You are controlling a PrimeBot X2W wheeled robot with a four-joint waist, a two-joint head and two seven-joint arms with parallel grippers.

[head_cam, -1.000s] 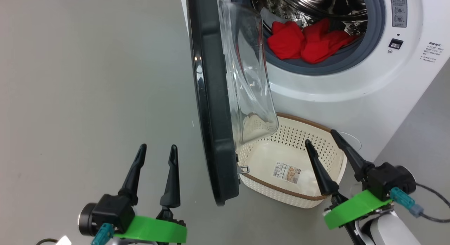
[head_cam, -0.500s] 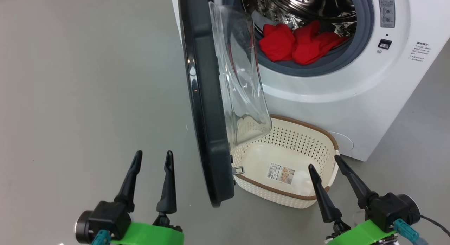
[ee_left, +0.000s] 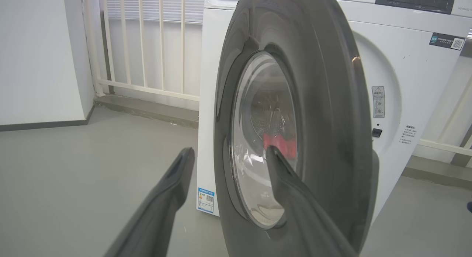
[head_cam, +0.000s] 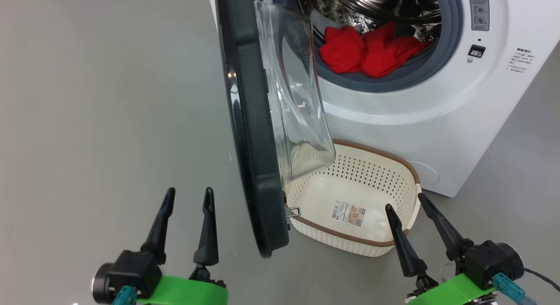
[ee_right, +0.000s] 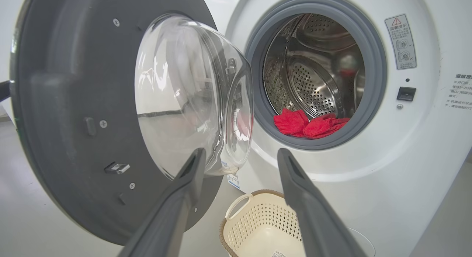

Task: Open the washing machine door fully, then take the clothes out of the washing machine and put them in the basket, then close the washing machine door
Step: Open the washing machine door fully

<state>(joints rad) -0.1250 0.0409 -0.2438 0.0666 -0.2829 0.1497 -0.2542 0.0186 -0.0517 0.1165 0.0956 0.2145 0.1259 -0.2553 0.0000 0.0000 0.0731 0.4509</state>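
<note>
Glossy black-rimmed round door (head_cam: 249, 134) stands open; spread, empty right gripper (head_cam: 404, 201) near cream perforated basket (head_cam: 376, 169); left gripper (head_cam: 190, 190) spread too; red clothes (head_cam: 363, 51) low in white washing machine (head_cam: 393, 117) drum.

The head camera looks steeply down from above: washing machine (head_cam: 437, 134) at 1 o'clock, washing machine door (head_cam: 249, 143) edge-on at 12 o'clock. The left wrist camera faces the door's outer face at close range; the right wrist camera faces its inner face and the machine's front. All views share door and machine; head and right wrist views also share the basket (head_cam: 350, 171).
</note>
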